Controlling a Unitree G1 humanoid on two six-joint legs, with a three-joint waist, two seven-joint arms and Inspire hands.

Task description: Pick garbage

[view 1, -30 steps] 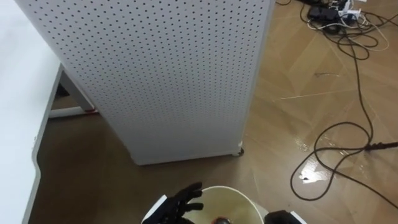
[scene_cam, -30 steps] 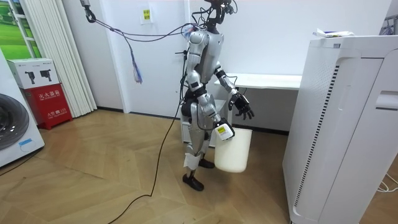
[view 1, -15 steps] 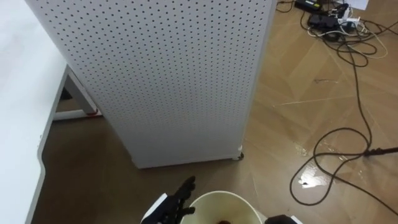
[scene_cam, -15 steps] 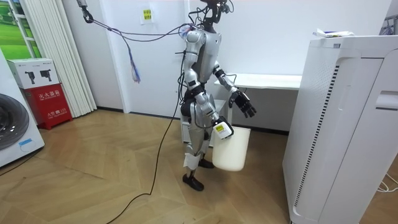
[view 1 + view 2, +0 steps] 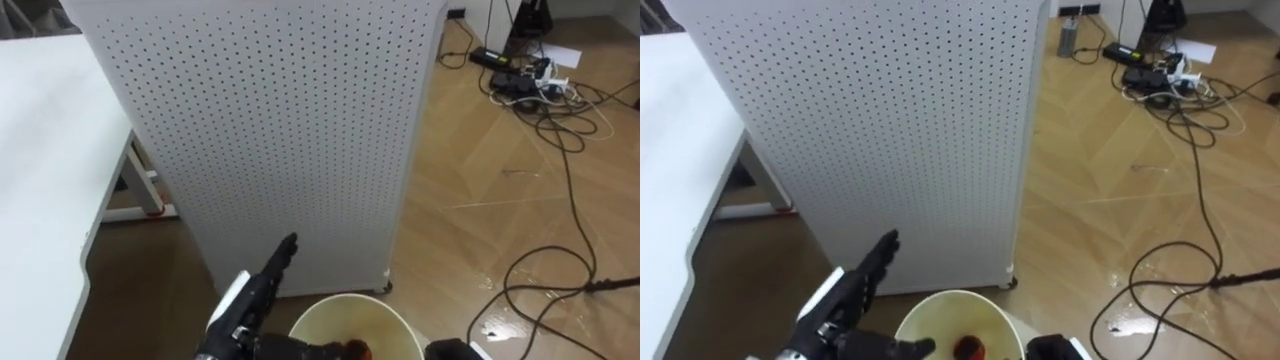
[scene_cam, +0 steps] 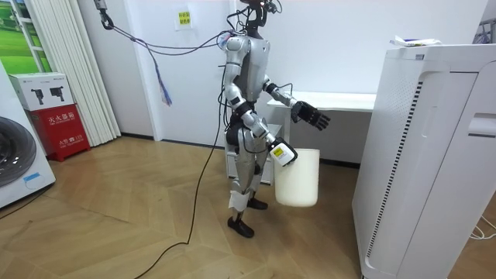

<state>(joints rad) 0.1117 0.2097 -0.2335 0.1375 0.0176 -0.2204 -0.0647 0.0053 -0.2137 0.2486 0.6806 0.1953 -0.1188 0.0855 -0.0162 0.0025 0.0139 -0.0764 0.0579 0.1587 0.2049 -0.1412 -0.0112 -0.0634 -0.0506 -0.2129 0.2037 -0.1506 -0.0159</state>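
My left hand (image 5: 257, 296) is raised, fingers straight, holding nothing; my right hand (image 6: 278, 152) is clamped on the rim of the bin (image 5: 330, 318), one reddish scrap (image 5: 355, 349) of garbage inside. For the litter (image 6: 409, 40) atop the cabinet (image 5: 280, 130), I'd step closer first and hold the bin level.

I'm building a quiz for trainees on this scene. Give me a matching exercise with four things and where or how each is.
1 left hand
2 reddish item
3 cables
4 white table

A in the cream bin
B on the wooden floor, right
C left edge of the view
D fingers straight, before the perforated cabinet

Pairs: 1-D, 2-A, 3-B, 4-C
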